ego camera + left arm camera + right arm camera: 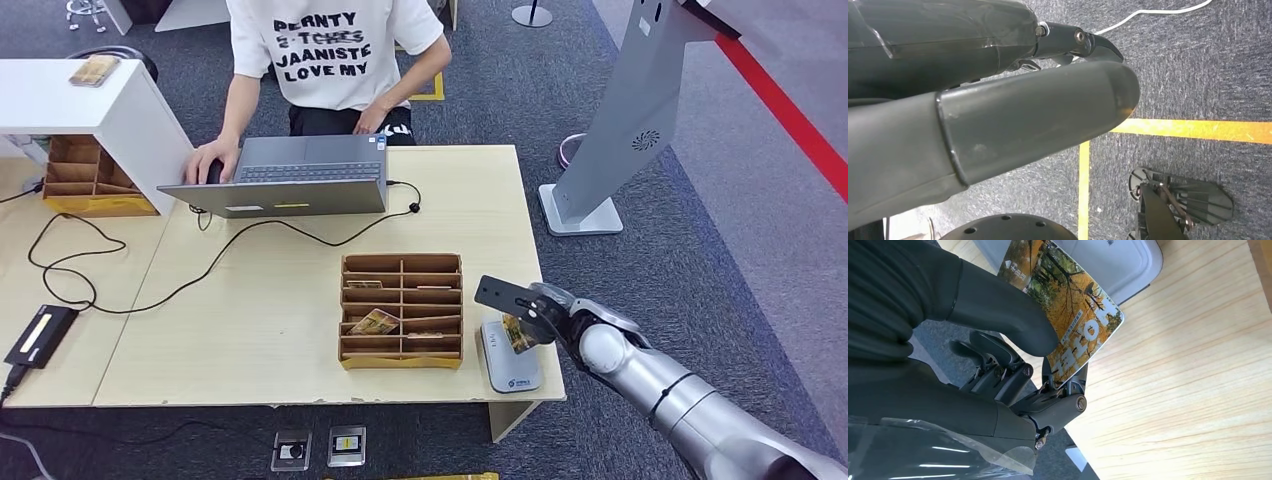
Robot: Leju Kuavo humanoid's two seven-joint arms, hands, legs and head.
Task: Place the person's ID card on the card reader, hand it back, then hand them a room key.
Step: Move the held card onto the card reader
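My right hand (543, 314) pinches a card (518, 333) printed with yellow autumn trees and holds it just above the white-grey card reader (510, 367) at the table's near right corner. In the right wrist view the thumb and fingers of that hand (1003, 335) clamp the card (1078, 315), tilted over the reader (1118, 262). Left of the reader, a wooden compartment box (402, 268) holds a few key cards (375, 322). A person (330, 50) sits at the far side. My left hand (998, 125) hangs over the carpet with nothing in it.
A grey laptop (290, 178) stands in front of the person, whose hand is on a mouse. A black cable (200, 270) runs across the table to a black device (40, 335). A white shelf (90, 95) stands at the far left, a grey kiosk stand (630, 120) to the right.
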